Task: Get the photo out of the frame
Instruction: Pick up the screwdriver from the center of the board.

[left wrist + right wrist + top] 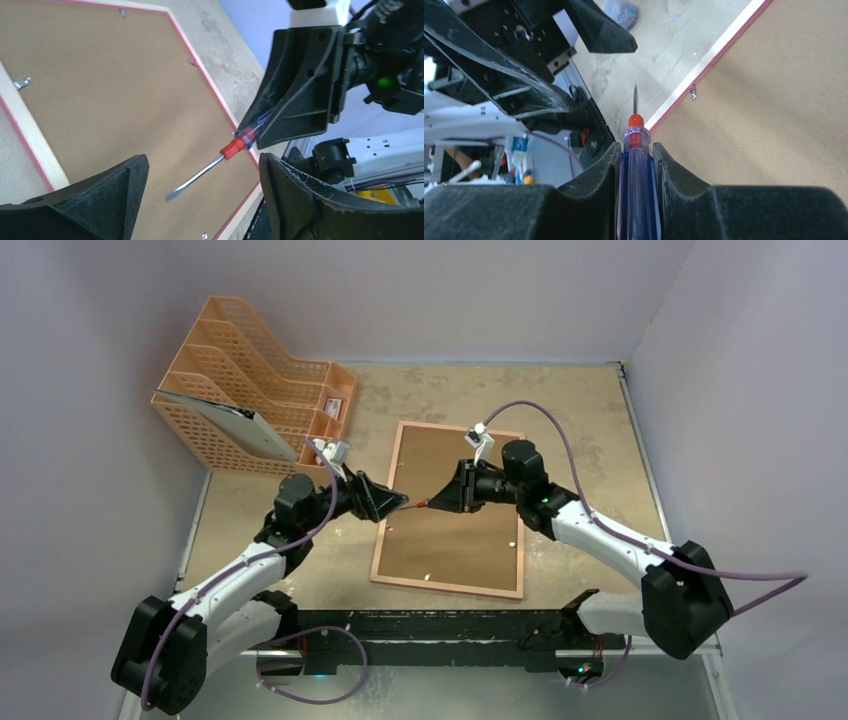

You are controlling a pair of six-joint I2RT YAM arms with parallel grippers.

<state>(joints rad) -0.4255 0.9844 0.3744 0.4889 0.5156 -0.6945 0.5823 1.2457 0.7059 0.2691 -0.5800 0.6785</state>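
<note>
The frame (455, 545) lies face down in the middle of the table, its brown backing board up, with a pink-red rim and small metal clips (22, 82). The photo is hidden under the board. My right gripper (445, 495) is shut on a screwdriver (636, 165) with a clear blue handle and a red collar. The blade (197, 176) points left, held above the board near the frame's left edge. My left gripper (395, 502) is open and empty. Its fingers (107, 195) stand either side of the blade tip without touching it.
An orange mesh file rack (255, 380) stands at the back left, with a flat grey sheet (215, 415) in its front slot. The frame's left rim (704, 62) runs just under the screwdriver. The arm bases and a black rail (430, 625) lie along the near edge.
</note>
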